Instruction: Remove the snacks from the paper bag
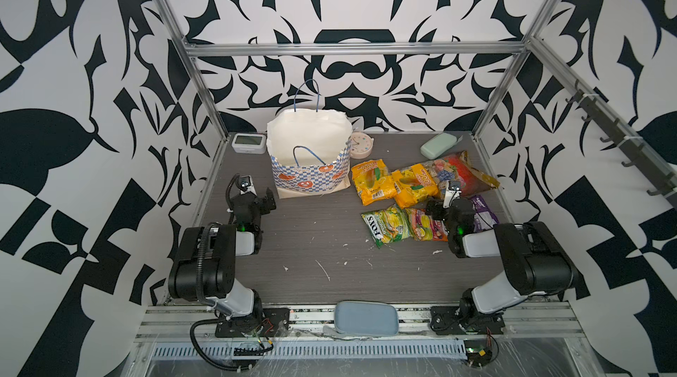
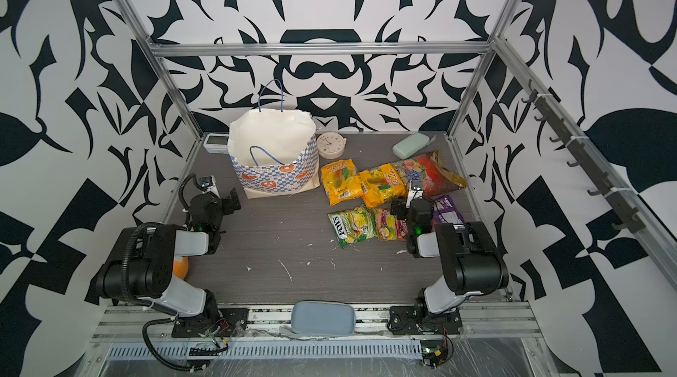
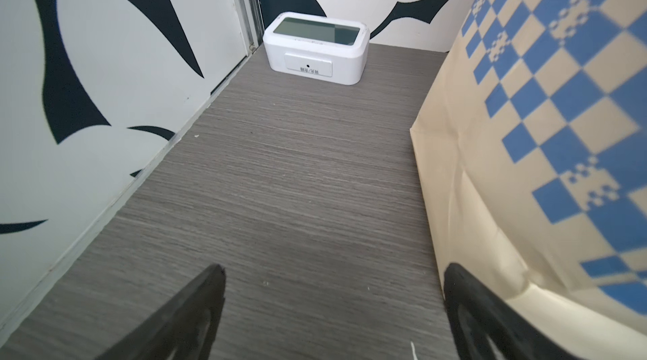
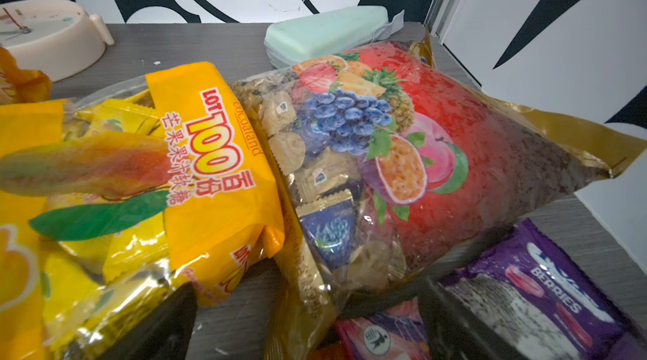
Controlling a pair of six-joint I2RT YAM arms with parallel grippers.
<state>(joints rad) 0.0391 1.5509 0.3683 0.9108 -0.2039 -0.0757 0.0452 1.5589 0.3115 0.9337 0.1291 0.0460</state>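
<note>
The desk (image 1: 322,258) is bare across its near middle. Snack packets (image 1: 414,188) crowd the right. A lane runs between paper bag (image 3: 525,131) and left wall (image 3: 105,96), ending at a white clock (image 3: 315,50).

Cream paper bag (image 1: 311,159) blue-checked; purple packet (image 4: 546,291); mint case (image 2: 410,145).

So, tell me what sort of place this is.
Probably a robot test cell, not a home or shop: an aluminium frame hung with patterned panels, left arm and right arm bolted to a front rail, and staged props like the paper bag and snack packets.
</note>
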